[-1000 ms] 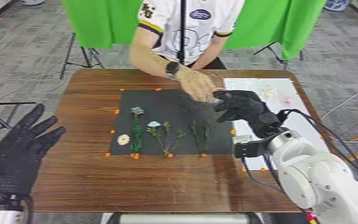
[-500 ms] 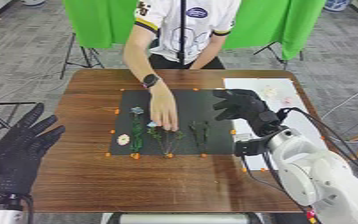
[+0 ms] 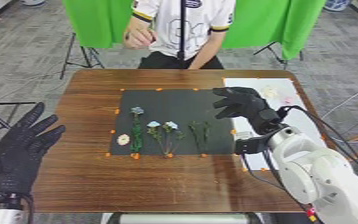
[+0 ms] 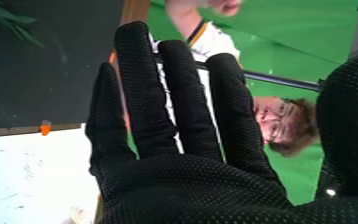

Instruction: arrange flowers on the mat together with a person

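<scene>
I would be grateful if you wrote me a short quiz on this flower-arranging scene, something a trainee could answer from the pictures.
1. True or false: the person's hand is raised clear of the dark mat.

2. Choose one. In the head view, which lies nearest the mat's left edge?
a) the leafy sprigs without blossoms
b) the pale oval flower
c) the two pale blue blossoms side by side

3. Fill in: in the right wrist view, the fingers of the robot's right hand are ____ (curled or straight).

Key: 1 true; 2 b; 3 straight.
</scene>
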Controlling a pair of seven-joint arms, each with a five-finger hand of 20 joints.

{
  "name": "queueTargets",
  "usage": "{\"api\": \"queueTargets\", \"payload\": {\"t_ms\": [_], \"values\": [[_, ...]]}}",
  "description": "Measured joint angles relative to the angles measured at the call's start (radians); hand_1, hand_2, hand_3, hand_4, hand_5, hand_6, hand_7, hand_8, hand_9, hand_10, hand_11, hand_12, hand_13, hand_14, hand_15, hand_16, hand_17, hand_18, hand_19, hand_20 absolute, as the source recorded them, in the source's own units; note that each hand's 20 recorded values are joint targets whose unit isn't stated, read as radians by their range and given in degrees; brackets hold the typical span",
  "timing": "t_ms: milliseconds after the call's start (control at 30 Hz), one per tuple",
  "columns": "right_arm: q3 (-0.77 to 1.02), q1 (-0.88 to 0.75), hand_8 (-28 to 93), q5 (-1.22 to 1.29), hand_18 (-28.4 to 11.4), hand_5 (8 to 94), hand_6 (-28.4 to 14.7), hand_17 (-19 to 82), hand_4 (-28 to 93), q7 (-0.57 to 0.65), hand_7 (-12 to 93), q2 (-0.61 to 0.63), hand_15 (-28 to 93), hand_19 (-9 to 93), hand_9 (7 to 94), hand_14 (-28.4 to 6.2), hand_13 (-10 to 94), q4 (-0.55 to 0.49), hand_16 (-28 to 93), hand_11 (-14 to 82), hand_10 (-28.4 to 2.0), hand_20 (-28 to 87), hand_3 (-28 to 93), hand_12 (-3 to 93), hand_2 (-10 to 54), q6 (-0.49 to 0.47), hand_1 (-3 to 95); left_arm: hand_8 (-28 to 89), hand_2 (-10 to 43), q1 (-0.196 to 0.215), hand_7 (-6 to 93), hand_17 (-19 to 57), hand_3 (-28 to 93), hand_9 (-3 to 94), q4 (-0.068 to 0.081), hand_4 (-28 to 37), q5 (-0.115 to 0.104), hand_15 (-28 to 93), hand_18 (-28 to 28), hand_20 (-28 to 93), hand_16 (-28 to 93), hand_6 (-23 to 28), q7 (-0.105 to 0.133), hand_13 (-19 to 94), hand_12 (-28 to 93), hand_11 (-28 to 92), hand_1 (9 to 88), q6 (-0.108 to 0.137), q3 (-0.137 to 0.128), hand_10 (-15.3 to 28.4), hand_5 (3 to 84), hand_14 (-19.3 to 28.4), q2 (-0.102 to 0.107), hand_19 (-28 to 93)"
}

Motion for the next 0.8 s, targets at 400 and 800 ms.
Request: {"api": "queueTargets", "payload": {"t_ms": [400,800], "values": [[-0.011,0.040,-12,-0.025,-26.0,50.7,-0.1,10,-26,0.007,13,0.055,50,59,56.6,-18.8,50,0.013,11,15.2,-17.4,20,72,14.4,-0.7,0.051,23.1,-8,6.1,0.009,9.7,-9.0,75,28.9,-0.001,-28.3,-0.003,41,19.4,19,-3,4.0,0.011,19,13,16,17.5,0.001,-0.002,14.2,30.2,21.0,0.002,40],[-0.204,0.272,-12,-0.315,-26.7,50.4,-1.0,14,-25,0.305,13,0.172,54,64,59.4,-18.3,55,0.110,11,17.4,-18.2,20,72,14.6,-1.2,0.261,25.3,-8,6.3,0.019,9.5,-8.7,75,28.8,-0.005,-28.0,0.017,41,20.6,19,-3,4.2,-0.087,19,13,16,18.5,-0.045,-0.096,14.3,30.2,21.5,-0.024,41]]}}
